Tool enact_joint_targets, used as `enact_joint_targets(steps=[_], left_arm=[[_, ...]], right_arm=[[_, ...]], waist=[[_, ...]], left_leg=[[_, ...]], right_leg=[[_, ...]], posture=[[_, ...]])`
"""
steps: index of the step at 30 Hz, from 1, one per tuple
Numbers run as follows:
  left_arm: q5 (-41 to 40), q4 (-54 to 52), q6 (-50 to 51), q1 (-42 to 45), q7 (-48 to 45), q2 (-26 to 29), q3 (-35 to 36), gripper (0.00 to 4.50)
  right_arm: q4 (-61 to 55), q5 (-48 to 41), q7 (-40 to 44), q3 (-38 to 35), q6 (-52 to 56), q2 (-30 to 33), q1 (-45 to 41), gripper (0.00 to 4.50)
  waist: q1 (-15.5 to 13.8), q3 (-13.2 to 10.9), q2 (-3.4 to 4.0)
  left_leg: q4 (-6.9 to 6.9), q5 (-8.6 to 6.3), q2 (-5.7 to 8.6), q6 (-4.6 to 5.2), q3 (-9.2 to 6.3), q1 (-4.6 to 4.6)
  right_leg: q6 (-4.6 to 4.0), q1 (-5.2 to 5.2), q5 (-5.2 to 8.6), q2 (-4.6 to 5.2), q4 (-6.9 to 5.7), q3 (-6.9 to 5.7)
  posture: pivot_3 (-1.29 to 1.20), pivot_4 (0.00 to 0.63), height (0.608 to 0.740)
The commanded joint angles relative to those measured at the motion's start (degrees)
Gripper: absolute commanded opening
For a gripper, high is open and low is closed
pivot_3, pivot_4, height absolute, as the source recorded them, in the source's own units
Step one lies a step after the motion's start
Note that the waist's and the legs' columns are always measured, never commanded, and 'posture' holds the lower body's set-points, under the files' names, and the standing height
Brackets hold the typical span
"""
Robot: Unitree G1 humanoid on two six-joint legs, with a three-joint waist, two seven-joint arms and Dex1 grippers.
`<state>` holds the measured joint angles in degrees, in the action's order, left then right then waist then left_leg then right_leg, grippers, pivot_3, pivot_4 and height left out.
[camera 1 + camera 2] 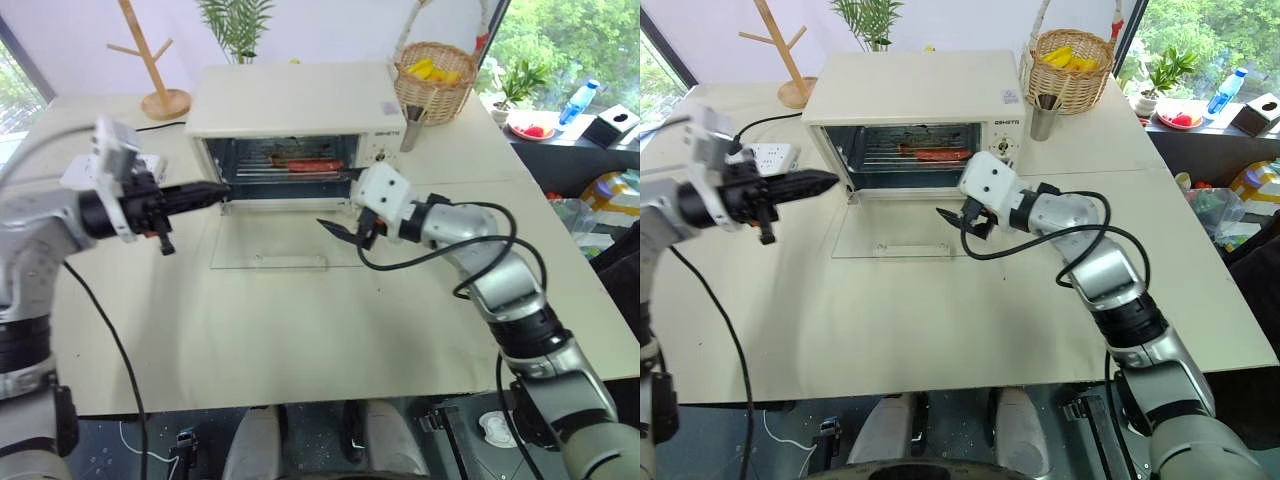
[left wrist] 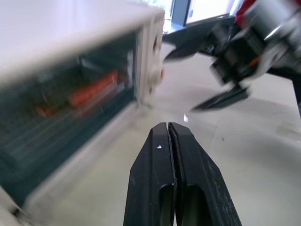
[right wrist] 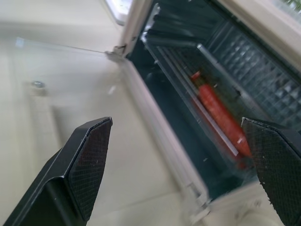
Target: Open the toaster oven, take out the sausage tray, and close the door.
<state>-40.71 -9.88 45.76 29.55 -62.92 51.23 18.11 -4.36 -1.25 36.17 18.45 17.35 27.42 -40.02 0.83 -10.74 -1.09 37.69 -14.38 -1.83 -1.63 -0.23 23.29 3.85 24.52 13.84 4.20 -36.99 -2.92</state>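
Head views: toaster oven on the worktop; door folded flat in front of it, so opening is done. Sausage tray inside the oven, not yet taken out; door closing remains.

Left wrist view: left gripper, fingers together, empty, beside the oven's left corner.

Right wrist view: right gripper, jaws wide, empty, facing the oven's cavity above the door.
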Motion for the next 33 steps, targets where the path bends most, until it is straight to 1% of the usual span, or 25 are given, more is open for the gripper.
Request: enact_joint_targets(steps=[1,3,5,7,9,11,13,14,19,25,33], left_arm=[[-2.5,-1.9,1.2,-1.5,-0.2,2.6,3.6,1.4],[-3.7,-2.2,2.0,-2.6,0.1,3.5,5.2,2.41],[-4.4,-2.3,2.3,-3.6,0.8,3.9,6.3,3.5],[-5.0,-2.9,2.5,-4.7,1.4,4.2,7.3,4.45],[-5.3,-3.8,2.3,-5.8,2.2,4.2,8.2,4.5],[-5.8,-4.4,2.3,-6.5,2.8,4.2,8.7,4.5],[-6.3,-4.8,2.3,-7.2,3.1,4.3,9.0,4.5],[-6.5,-5.0,2.2,-7.4,3.3,4.3,9.1,4.5],[-7.5,-5.5,2.1,-8.0,4.4,4.4,9.7,4.5],[-7.7,-6.1,1.7,-8.8,5.3,4.3,10.1,4.5],[-8.7,-6.7,1.7,-9.0,6.8,4.3,10.4,4.5]], right_arm=[[5.4,5.5,-2.3,1.9,-7.9,-2.2,-3.1,4.5],[9.6,8.1,-3.4,3.0,-11.6,-3.8,-4.6,4.5],[13.3,10.1,-4.4,3.6,-14.5,-5.3,-5.8,4.5],[17.1,11.8,-5.3,4.1,-17.5,-7.0,-7.1,4.5],[21.1,13.6,-6.9,4.6,-20.6,-8.8,-8.9,3.97],[24.1,14.9,-7.9,4.8,-22.9,-10.0,-10.1,3.3],[27.1,16.3,-8.6,5.1,-24.8,-11.1,-11.2,2.23],[28.5,17.0,-9.0,5.3,-25.8,-11.6,-11.8,1.87],[35.5,19.7,-10.5,6.0,-30.2,-13.8,-14.4,1.87],[41.4,21.7,-11.9,5.7,-33.7,-14.9,-16.7,1.87],[53.2,26.2,-17.4,6.5,-38.6,-17.4,-22.3,1.87]], waist=[[0.1,0.0,0.0],[0.1,0.0,0.0],[0.1,0.0,0.0],[0.2,0.0,0.01],[0.1,0.0,0.01],[0.1,0.0,0.01],[0.1,0.0,0.01],[0.1,0.0,0.01],[0.2,0.0,0.01],[0.2,0.0,0.01],[0.4,0.0,0.02]], left_leg=[[0.0,0.0,0.0,0.0,0.0,0.0],[0.0,0.0,-0.01,0.0,-0.01,0.0],[0.0,0.0,-0.01,0.0,-0.01,0.0],[-0.01,0.0,-0.01,0.0,-0.01,0.0],[-0.01,0.0,-0.01,0.0,-0.01,0.01],[-0.01,0.0,-0.01,-0.01,0.0,0.01],[-0.01,0.0,-0.01,-0.01,-0.02,0.01],[-0.01,0.0,-0.01,-0.01,-0.02,0.01],[-0.02,0.0,-0.01,-0.01,-0.01,0.0],[-0.02,0.0,-0.01,-0.01,0.0,0.0],[-0.07,0.01,-0.01,-0.01,0.0,-0.01]], right_leg=[[0.0,0.0,0.0,0.0,-0.02,0.0],[-0.01,0.01,0.0,-0.01,-0.01,0.0],[-0.01,0.02,0.0,-0.01,-0.02,0.0],[-0.01,0.02,0.0,-0.01,-0.01,0.0],[-0.01,0.02,0.0,0.0,-0.01,0.01],[-0.01,0.02,0.0,0.0,-0.01,0.01],[-0.01,0.02,0.0,0.0,-0.01,0.01],[-0.02,0.02,0.0,0.0,-0.01,0.01],[-0.02,0.02,0.0,0.0,-0.01,0.02],[-0.02,0.02,-0.01,0.01,-0.02,0.03],[-0.03,0.03,0.0,0.0,-0.01,0.04]], posture=[[0.0,0.15,0.734],[0.0,0.15,0.734],[0.0,0.15,0.734],[0.0,0.15,0.734],[0.0,0.15,0.734],[0.0,0.15,0.734],[0.0,0.15,0.734],[0.0,0.15,0.734],[0.0,0.15,0.734],[0.0,0.15,0.734],[0.0,0.15,0.734]])
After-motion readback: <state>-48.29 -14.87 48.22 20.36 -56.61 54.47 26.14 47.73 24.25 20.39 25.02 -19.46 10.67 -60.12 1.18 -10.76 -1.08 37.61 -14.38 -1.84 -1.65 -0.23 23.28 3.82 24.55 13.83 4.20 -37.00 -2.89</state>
